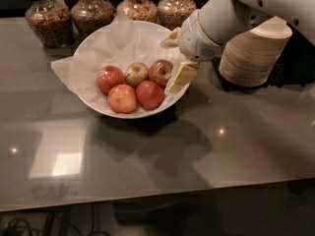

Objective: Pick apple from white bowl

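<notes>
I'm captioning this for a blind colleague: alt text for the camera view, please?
The robot's gripper hangs open over the edge of the white bowl, beside the dull-red apple, one of five inside. Jars stand behind; stacked paper bowls sit alongside.
</notes>
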`<state>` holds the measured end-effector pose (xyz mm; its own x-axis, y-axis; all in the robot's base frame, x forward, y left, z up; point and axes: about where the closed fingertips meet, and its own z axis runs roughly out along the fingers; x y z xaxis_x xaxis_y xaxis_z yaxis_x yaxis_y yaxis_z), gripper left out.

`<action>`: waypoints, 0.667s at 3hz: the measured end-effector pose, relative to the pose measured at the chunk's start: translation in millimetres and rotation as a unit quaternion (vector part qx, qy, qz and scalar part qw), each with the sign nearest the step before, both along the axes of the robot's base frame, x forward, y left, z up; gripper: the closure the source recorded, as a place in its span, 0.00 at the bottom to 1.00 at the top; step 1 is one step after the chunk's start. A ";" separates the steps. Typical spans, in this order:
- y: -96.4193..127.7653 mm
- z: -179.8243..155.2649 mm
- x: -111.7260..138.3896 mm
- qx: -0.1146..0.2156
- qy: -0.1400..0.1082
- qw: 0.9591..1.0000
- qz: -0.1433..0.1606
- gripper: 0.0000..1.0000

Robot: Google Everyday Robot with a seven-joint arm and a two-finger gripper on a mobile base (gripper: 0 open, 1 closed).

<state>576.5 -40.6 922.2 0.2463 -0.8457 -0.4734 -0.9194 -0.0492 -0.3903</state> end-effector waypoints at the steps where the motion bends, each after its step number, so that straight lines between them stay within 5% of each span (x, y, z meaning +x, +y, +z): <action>1: 0.4 -3.7 5.9 -0.005 -0.008 1.000 0.001 0.23; 2: -1.1 -3.4 12.4 -0.010 -0.017 1.000 0.001 0.25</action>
<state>588.9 -41.7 918.8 0.2626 -0.8544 -0.4484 -0.9058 -0.0582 -0.4196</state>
